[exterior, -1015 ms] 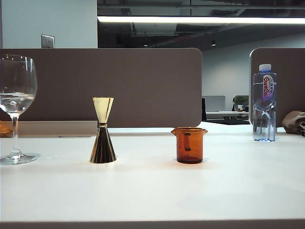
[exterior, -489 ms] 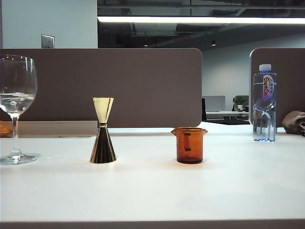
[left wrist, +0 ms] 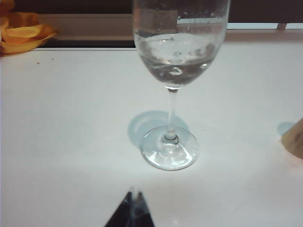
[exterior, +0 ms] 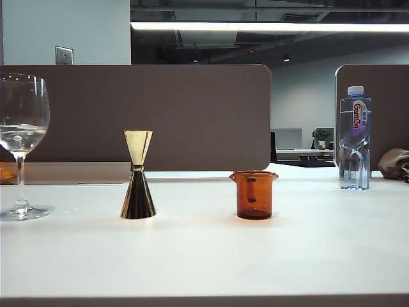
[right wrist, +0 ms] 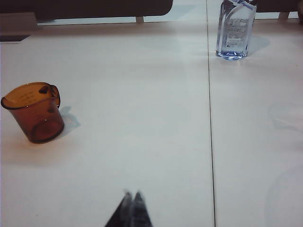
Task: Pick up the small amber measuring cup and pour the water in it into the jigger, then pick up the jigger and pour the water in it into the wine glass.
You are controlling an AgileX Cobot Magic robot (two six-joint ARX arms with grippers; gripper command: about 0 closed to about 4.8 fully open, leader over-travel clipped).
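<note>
I see my left gripper and right gripper with fingers clenched, empty. The small amber measuring cup sits on the worktop beside the jigger; the wine glass already holds some water.

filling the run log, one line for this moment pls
left gripper shut, near wine glass | right gripper shut, off amber cup | jigger upright, untouched

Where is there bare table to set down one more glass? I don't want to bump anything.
Bare patches: between the jigger and the small amber measuring cup, between that cup and the water bottle, and the whole front strip of the table. It is tighter between the wine glass and the jigger. Neither end effector is among the vessels.
</note>
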